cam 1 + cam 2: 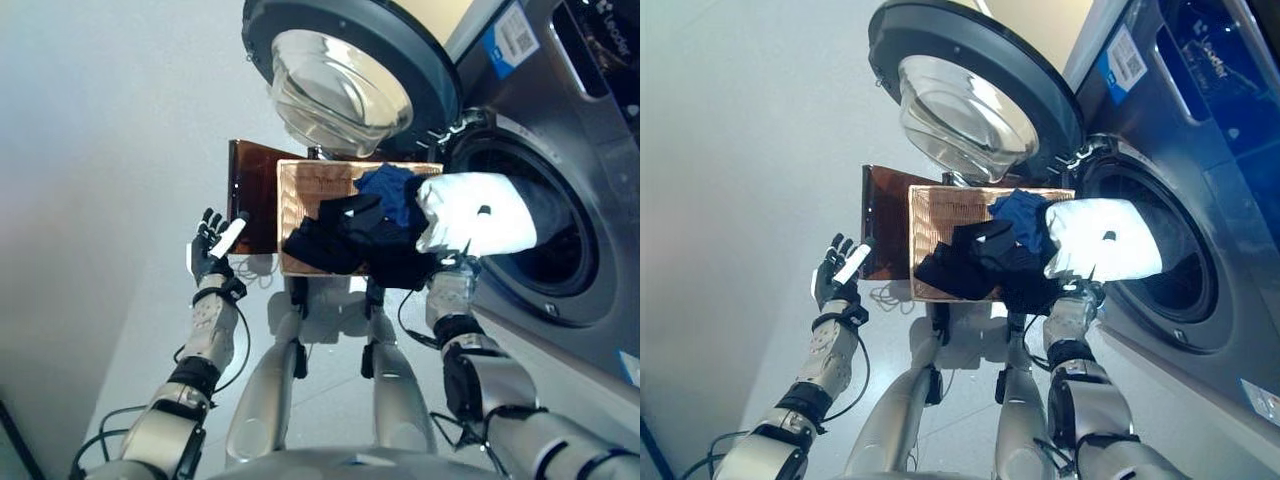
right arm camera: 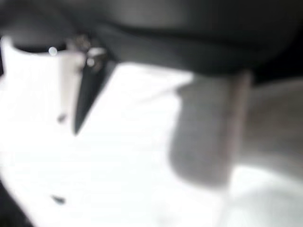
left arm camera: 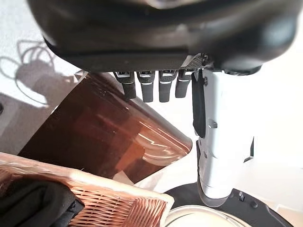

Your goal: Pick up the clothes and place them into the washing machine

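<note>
Left eye view shows the right hand [image 1: 452, 278] under a white garment [image 1: 478, 215], which it lifts at the mouth of the washing machine [image 1: 560, 230] — part of the cloth already reaches into the drum opening. Its fingers are hidden under the cloth, but they grip it. The door [image 1: 345, 75] stands wide open. The left hand [image 1: 213, 248] waits beside the wicker basket [image 1: 305, 195], fingers straight, holding nothing. Dark clothes [image 1: 345, 240] and a blue piece [image 1: 393, 190] remain in the basket — so the task seems only begun.
</note>
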Motion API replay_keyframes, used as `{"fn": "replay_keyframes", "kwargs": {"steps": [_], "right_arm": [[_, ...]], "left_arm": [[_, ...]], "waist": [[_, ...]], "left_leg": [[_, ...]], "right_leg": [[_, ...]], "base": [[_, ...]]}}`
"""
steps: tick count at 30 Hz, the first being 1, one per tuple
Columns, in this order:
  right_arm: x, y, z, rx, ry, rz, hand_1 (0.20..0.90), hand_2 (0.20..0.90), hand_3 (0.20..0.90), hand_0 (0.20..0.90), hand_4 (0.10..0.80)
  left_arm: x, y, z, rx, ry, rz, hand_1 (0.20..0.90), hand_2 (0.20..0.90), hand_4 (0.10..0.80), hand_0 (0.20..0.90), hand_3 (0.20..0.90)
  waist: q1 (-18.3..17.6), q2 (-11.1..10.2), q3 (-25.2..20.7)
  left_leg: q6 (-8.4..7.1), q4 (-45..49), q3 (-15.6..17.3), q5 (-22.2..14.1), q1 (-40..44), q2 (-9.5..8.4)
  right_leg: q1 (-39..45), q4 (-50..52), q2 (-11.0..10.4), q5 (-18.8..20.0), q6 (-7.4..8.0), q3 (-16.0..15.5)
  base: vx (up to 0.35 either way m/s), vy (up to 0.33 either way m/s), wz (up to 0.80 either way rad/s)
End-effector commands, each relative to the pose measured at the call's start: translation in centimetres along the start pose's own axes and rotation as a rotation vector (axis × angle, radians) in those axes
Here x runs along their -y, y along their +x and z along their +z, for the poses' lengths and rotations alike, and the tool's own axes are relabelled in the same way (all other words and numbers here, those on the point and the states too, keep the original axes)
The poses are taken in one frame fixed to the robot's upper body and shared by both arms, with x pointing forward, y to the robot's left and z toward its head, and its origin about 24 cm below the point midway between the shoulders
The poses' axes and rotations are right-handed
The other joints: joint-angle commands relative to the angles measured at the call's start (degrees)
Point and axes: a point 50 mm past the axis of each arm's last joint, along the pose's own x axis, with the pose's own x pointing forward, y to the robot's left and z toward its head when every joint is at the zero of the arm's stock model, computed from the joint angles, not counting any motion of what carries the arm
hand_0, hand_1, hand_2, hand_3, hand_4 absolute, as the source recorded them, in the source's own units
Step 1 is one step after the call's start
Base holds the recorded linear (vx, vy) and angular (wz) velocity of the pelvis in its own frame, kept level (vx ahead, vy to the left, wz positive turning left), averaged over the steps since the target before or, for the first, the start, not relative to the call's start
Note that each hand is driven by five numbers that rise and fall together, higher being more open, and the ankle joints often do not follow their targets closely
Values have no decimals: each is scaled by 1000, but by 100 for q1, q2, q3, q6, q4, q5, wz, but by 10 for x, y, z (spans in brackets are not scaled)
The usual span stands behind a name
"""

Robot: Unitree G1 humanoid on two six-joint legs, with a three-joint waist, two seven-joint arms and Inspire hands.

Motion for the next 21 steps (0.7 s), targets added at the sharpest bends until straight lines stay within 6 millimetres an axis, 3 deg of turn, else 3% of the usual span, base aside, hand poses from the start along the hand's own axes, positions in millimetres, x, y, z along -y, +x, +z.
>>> {"fn": "replay_keyframes", "kwargs": {"steps": [1,6,8,21], "right_arm": [[-32,16,76,300,123,33,200,200,200,200,300],[-45,20,94,340,129,38,200,200,200,200,300],[-66,20,117,402,181,41,200,200,200,200,300],[-90,17,171,534,253,-47,200,200,200,200,300]], "left_arm": [[14,5,20,108,15,-78,900,900,800,900,900],[14,3,20,107,13,-96,900,900,800,900,900],[11,0,17,99,13,-109,900,900,800,900,900],[5,-6,24,123,26,-131,900,900,800,900,900]], "waist": [[91,42,-165],[146,116,-197],[180,206,-219],[234,321,-302]], "left_leg": [[-415,13,-29,-708,477,-272],[-413,-25,-12,-691,426,-283],[-427,-43,-3,-687,349,-294],[-440,-48,48,-711,139,-286]], "right_leg": [[269,-23,-167,-208,326,9],[183,-20,-171,-202,329,31],[87,-20,-171,-196,322,79],[-157,-21,-131,-182,311,153]], "base": [[20,11,-3],[7,2,-1],[22,-1,-6],[13,-6,-4]]}}
